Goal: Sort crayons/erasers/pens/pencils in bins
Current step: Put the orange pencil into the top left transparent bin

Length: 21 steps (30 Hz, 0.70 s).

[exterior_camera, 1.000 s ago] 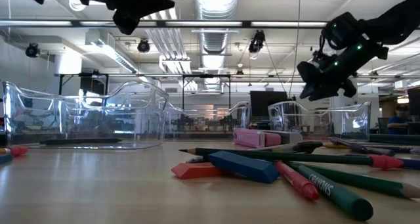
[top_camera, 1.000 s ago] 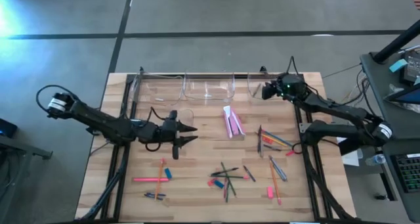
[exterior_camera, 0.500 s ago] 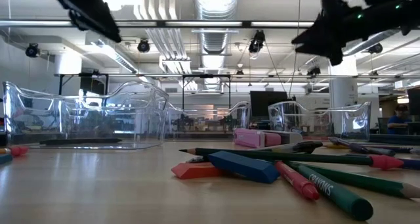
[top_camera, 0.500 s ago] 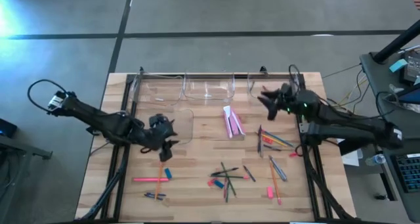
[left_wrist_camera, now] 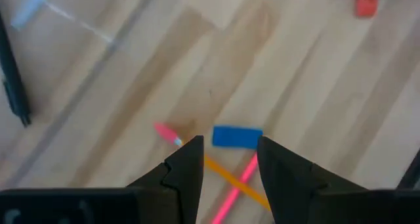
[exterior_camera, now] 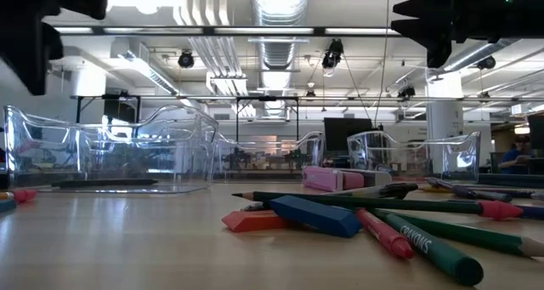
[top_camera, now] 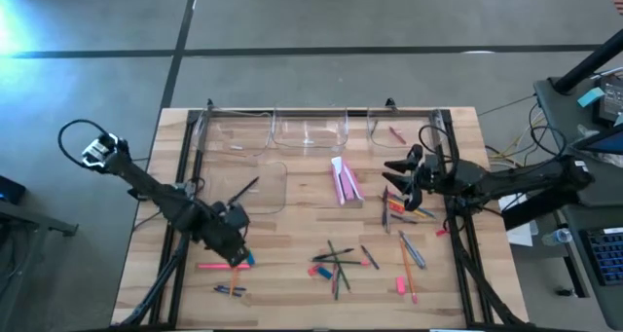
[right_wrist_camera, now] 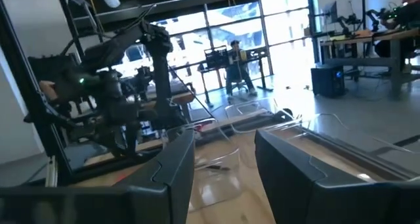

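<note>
From my remote station I start at the left. The left gripper [top_camera: 237, 257] hangs low over the near-left of the table [top_camera: 292, 225], fingers parted with nothing between them. Directly beneath, the left wrist view shows a blue eraser [left_wrist_camera: 237, 136] lying flat on the wood beside a crossing of an orange stick [left_wrist_camera: 230, 178] and a pink stick [left_wrist_camera: 231, 191]. I judge this eraser the item in hand: a short, chunky block with squared ends, light, slightly yielding and grippy rather than slippery, not fragile. I would take it across its narrow width, clear of the sticks.

Mid-table lies a loose pile of sticks and erasers [top_camera: 336, 264], with a pink block [top_camera: 346, 184] farther back. In the low view a blue eraser [exterior_camera: 314, 215] rests on a red one [exterior_camera: 255, 221] in that pile.

The bins [top_camera: 311, 132] stand along the far edge; one more sits nearer the left, holding a dark pen [top_camera: 243, 189].

At the right, the right gripper [top_camera: 397, 172] is raised above the right-hand cluster of sticks [top_camera: 407, 210], fingers apart and empty. From the overhead angle I cannot be sure how high it stands.
</note>
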Each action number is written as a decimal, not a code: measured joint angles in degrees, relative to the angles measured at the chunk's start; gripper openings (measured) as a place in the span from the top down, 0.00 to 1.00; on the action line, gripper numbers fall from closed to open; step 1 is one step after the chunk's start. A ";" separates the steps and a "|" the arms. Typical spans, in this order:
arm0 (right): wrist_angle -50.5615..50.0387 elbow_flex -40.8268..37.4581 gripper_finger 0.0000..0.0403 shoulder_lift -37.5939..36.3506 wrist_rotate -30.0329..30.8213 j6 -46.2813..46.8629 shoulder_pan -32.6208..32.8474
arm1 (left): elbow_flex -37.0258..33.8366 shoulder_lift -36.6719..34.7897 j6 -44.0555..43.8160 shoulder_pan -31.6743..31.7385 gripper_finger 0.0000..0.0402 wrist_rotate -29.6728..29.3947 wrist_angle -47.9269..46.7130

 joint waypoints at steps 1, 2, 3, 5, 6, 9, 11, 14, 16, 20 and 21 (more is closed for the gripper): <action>-0.36 0.32 0.63 0.12 -0.02 0.06 0.01 | 0.00 0.49 -1.46 -1.25 0.68 0.06 0.04; -0.37 0.65 0.63 0.31 -0.21 0.25 0.01 | 0.00 1.01 -3.03 -2.45 0.68 0.06 0.08; -0.39 0.89 0.63 0.55 -0.46 0.31 0.01 | 0.00 1.67 -4.57 -3.64 0.68 0.08 0.08; -0.46 1.33 0.63 1.22 -0.50 0.36 0.01 | -0.14 3.47 -7.92 -5.89 0.68 -0.09 0.16; -0.40 1.50 0.63 1.60 -0.49 0.30 0.01 | -0.21 4.60 -9.57 -6.93 0.68 -0.08 0.06; -0.48 1.71 0.63 2.84 -0.50 0.29 -0.01 | -0.27 8.38 -13.12 -8.53 0.68 1.08 0.07; -0.47 1.91 0.63 3.66 -0.50 0.59 -0.01 | -0.31 10.59 -14.83 -8.50 0.68 1.62 0.06; -0.07 2.31 0.63 5.02 -0.52 0.62 -0.01 | -0.31 13.48 -15.16 -8.38 0.68 2.76 0.15; -0.07 2.54 0.63 5.62 -0.52 0.61 -0.01 | -0.32 15.03 -15.18 -8.29 0.68 3.23 0.18; -0.09 2.94 0.63 6.83 -0.52 0.59 -0.01 | -0.35 16.15 -15.16 -8.13 0.68 3.36 0.48; -0.06 3.05 0.63 7.14 -0.52 0.60 -0.01 | -0.37 16.05 -15.16 -8.15 0.68 3.36 0.54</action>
